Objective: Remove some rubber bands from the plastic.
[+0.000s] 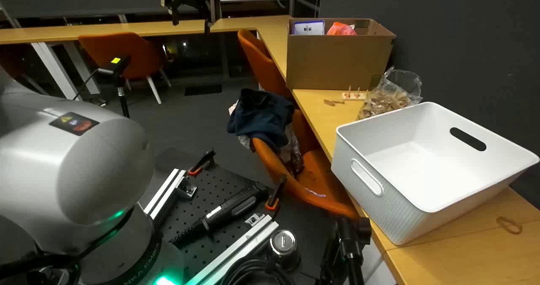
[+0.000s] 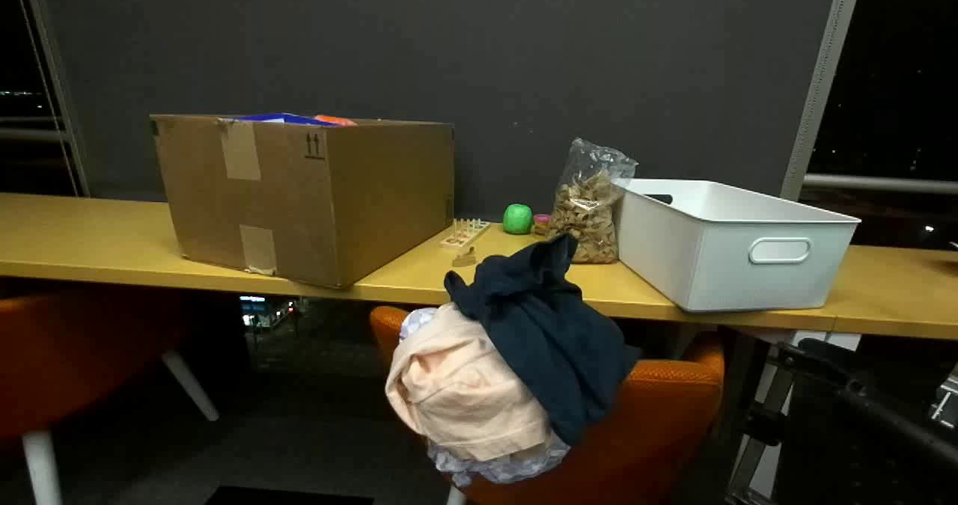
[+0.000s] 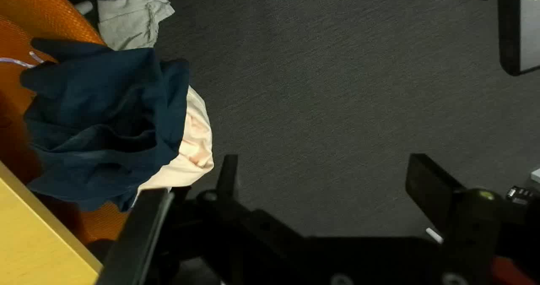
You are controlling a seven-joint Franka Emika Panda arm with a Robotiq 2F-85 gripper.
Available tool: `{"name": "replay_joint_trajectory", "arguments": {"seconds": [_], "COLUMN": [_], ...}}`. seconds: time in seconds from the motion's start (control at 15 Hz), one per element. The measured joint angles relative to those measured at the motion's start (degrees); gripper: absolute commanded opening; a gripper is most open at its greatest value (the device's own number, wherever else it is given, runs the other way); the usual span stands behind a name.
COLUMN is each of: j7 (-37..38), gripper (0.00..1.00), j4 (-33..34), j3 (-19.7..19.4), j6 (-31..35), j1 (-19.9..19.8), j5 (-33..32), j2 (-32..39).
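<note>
The clear plastic bag [image 1: 388,99] stands on the table between the cardboard box and the white tub, its top loose and crinkled. In an exterior view it stands upright against the tub's side [image 2: 587,209]. Tan rubber bands [image 2: 587,228] fill its lower part. A loose tan band [image 1: 509,225] lies on the table beside the tub. A small tan piece [image 1: 333,102], perhaps bands, lies near the peg board. My gripper [image 1: 191,23] is high up, away from the bag. In the wrist view its fingers [image 3: 324,160] are wide apart with only floor showing between them.
The white tub [image 1: 422,200] and cardboard box [image 1: 337,63] flank the bag. A peg board [image 2: 465,232], green ball [image 2: 517,219] and small pink-lidded tub [image 2: 541,224] sit near it. A chair [image 1: 325,179] with dark cloth [image 1: 261,116] stands at the table edge.
</note>
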Motion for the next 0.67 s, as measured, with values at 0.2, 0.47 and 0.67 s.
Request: {"name": "replay_joint_trajectory", "arguments": {"seconds": [0.2,0.47,0.67], "j7": [0.0,0.7,0.7], "gripper": [1.00,1.00,1.00], "j4": [0.3,-1.5,-5.1], "j3": [0.0,-0.2,-3.3], "j6": [0.0,1.4,6.0], "j1": [0.0,-2.3,-8.3], "j5": [0.0,-2.5,-7.1], "j2": [0.0,-0.2,-2.2]}}
